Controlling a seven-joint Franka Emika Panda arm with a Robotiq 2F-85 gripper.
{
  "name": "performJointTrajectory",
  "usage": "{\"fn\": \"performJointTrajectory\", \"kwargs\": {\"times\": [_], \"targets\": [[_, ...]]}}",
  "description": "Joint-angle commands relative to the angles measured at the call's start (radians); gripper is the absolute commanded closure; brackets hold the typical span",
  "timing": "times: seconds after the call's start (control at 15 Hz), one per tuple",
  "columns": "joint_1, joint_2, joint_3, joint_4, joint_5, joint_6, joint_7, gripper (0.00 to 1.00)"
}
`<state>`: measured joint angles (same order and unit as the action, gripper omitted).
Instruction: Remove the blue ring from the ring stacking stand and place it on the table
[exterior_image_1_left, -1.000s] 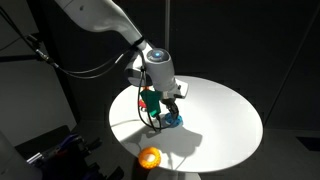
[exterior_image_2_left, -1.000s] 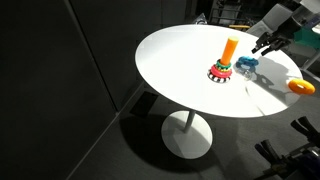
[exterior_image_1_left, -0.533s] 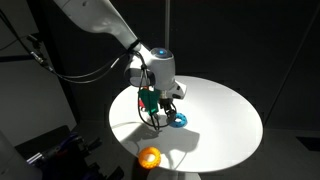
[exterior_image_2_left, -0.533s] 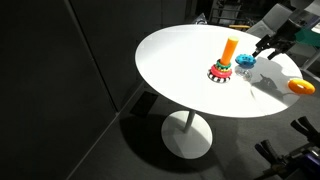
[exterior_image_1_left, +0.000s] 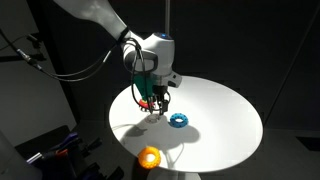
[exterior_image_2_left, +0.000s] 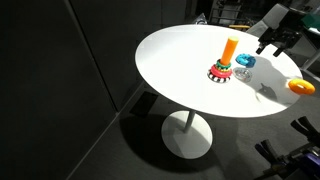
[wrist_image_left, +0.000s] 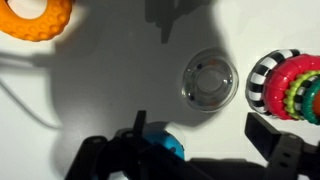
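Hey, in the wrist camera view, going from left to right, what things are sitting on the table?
orange ring → blue ring, partly hidden behind the gripper → clear round piece → ring stacking stand with its remaining rings

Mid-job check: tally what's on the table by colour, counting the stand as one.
Blue ring: 1
Orange ring: 1
Clear round piece: 1
Ring stacking stand: 1
Total: 4

One blue ring (exterior_image_1_left: 179, 120), one orange ring (exterior_image_1_left: 150, 157), one clear disc (wrist_image_left: 210, 80) — one stand (exterior_image_2_left: 230, 50).
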<state>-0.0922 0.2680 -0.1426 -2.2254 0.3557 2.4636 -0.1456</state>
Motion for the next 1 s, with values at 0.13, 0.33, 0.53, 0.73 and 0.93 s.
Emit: {"fn": "performJointTrajectory", "kwargs": {"times": [0.13, 0.33, 0.53, 0.73, 0.93], "targets": [[-0.005, -0.083, 0.024, 0.003, -0.08, -0.099, 0.134, 0.0], [0.007, -0.11, 0.028, -0.001, -0.124, -0.095, 0.201, 0.0], [0.019, -0.133, 0.031, 0.005, -0.182, -0.124, 0.256, 0.0], [0.024, -0.153, 0.04, 0.019, -0.218, -0.188, 0.275, 0.0], [0.025, -0.168, 0.048, 0.038, -0.233, -0.257, 0.273, 0.0]]}}
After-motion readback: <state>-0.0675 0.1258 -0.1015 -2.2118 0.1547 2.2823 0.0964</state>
